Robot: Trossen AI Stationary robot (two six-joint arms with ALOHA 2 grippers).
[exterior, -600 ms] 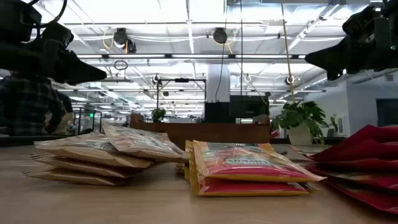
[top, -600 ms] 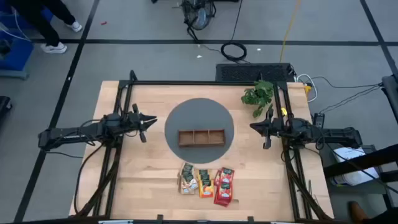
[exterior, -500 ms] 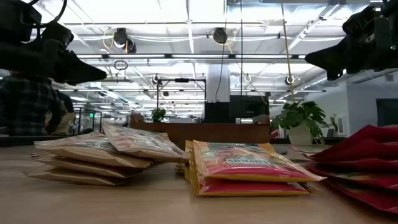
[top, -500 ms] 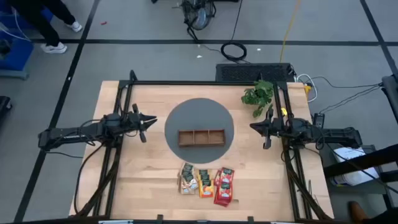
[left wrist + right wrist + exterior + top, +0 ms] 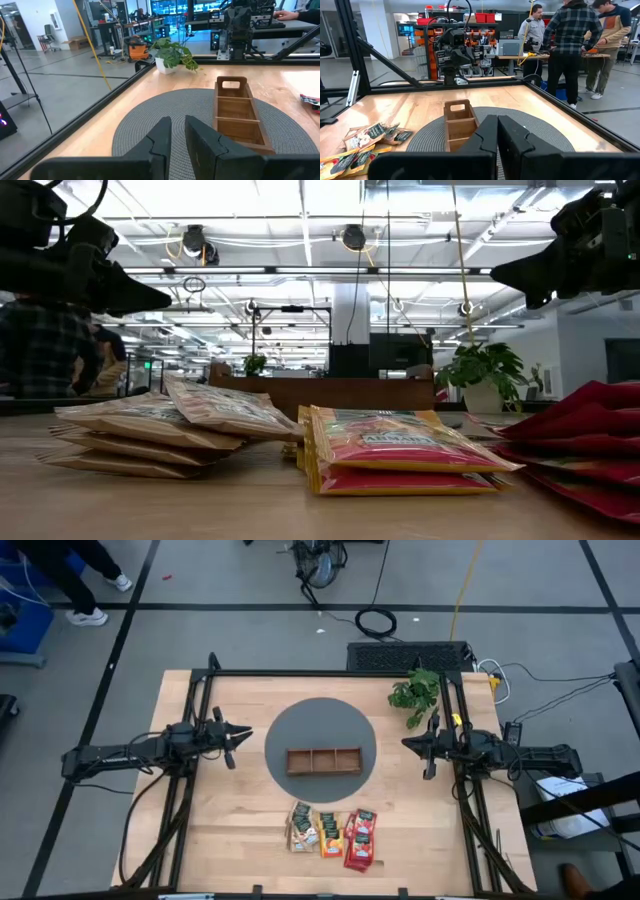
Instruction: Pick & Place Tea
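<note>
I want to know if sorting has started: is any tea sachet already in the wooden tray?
No: in the high view all three compartments of the tray are empty, and the sachets lie on the table near its front edge.
</note>
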